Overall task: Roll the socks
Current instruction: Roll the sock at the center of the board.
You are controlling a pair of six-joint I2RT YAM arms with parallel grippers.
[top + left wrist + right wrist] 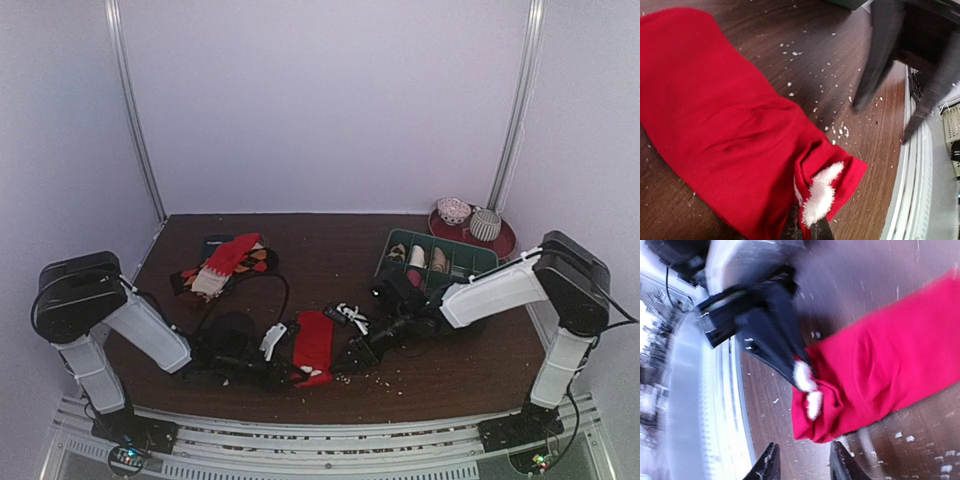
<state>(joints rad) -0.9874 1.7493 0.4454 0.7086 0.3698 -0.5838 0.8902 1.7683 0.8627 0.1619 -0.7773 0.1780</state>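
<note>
The red sock [313,343] lies flat near the table's front edge, lengthwise front to back. It fills the left wrist view [715,110], with a fluffy white mark [820,195] at its folded near end. My left gripper [296,375] is shut on that end [807,227] and pinches the cuff. The right wrist view shows the sock [890,375] and the left gripper [770,340] at its white marks. My right gripper [352,358] is open and empty, just right of the sock's near end [805,467]. I cannot pick out a plain tan-brown sock.
A pile of patterned socks [225,262] lies at the back left. A green tray [478,262] with rolled bundles stands at the right, and a red plate [505,243] with two bowls behind it. White crumbs [375,378] dot the front.
</note>
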